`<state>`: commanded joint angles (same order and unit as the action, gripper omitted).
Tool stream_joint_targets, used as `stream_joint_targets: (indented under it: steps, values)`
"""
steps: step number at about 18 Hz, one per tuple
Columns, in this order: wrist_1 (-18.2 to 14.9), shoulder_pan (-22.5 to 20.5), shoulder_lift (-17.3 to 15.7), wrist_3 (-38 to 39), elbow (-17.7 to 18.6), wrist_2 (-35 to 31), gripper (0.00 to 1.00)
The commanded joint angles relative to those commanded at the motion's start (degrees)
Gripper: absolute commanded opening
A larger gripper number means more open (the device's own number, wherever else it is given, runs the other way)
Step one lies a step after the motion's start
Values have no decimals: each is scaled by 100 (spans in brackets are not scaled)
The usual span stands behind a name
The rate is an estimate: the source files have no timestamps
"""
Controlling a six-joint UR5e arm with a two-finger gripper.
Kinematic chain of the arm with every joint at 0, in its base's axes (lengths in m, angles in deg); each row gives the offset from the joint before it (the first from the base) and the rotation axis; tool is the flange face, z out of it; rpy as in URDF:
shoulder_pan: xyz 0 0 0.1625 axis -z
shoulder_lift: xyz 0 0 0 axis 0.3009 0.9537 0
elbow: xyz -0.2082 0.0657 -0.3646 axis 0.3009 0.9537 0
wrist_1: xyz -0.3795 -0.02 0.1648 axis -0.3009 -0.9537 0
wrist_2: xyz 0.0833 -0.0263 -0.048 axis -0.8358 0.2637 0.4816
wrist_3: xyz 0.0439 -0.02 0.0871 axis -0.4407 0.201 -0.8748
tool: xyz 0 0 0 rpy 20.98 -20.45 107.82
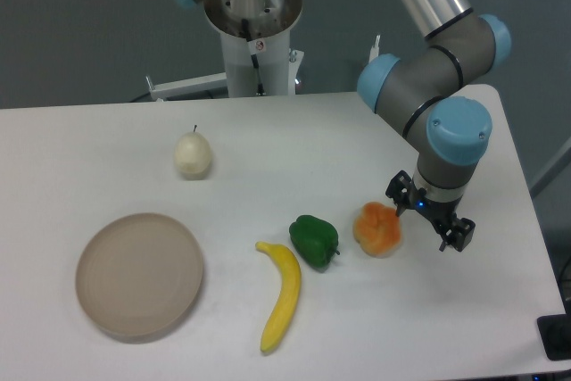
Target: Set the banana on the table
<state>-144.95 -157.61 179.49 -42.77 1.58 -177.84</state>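
The yellow banana (283, 296) lies flat on the white table (107, 140), near the front middle, stem end pointing up-left. My gripper (429, 218) hovers far to its right, just right of the orange lumpy fruit (377, 228). Its two dark fingers stand apart with nothing between them. The arm's grey and blue wrist rises above it toward the back right.
A green pepper (314, 240) sits just right of the banana's upper end. A round beige plate (139, 276) lies at the front left. A pale pear-like fruit (193, 155) stands at the back left. The robot base is behind the table's far edge.
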Motion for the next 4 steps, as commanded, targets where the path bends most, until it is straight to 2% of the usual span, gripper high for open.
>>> stream_joint_targets:
  steps: [4]
  values:
    - [0, 9, 9, 0, 9, 18, 100]
